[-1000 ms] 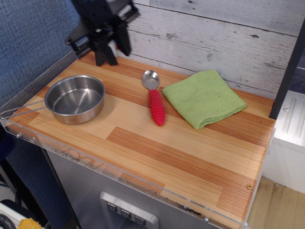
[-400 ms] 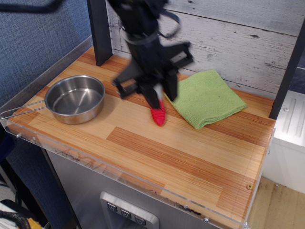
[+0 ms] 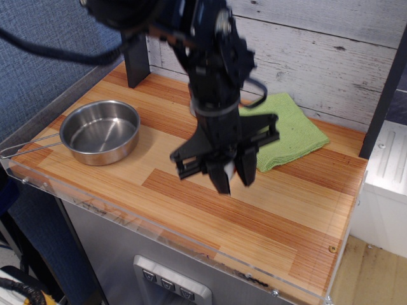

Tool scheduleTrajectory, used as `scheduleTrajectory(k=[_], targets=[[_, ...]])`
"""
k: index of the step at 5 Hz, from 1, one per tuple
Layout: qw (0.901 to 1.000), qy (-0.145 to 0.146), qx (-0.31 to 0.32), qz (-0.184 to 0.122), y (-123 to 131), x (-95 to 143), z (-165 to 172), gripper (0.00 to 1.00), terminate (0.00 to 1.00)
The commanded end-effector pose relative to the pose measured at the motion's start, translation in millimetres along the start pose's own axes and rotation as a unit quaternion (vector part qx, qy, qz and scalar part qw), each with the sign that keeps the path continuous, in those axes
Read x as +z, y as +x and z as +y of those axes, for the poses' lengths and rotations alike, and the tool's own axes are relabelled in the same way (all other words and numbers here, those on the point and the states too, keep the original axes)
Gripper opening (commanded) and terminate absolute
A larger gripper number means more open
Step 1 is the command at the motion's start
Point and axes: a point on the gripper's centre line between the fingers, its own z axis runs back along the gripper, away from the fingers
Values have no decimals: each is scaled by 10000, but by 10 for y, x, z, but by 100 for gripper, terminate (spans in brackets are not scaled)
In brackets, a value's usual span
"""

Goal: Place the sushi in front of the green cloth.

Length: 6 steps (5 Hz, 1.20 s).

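Note:
My gripper (image 3: 231,180) hangs from the black arm over the wooden tabletop (image 3: 286,219), just in front of the near left edge of the green cloth (image 3: 296,130). Its fingers point down and are closed on a small white and orange piece that looks like the sushi (image 3: 224,169), held a little above the wood. The lime-green cloth lies flat at the back right against the plank wall, with its left part hidden behind the arm.
A steel pan (image 3: 100,130) with a wire handle stands at the left. The red-handled spoon is hidden behind the arm. A black post (image 3: 135,63) stands at the back left. A clear rim (image 3: 127,219) runs along the front edge.
The arm has swung from the back left corner, over the spoon, to the middle front by the cloth. It now covers the spoon.

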Motion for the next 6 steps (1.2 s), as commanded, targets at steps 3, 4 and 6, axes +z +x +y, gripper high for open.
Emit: scheduleTrajectory(k=[3,4,6], targets=[[9987,-38,-482,-134,-187,-291,56,100,0],[9990,-19,-391,-200,-171,-275,78,100,0],[9989,52,-373,-263,-158,-254,117,100,0]])
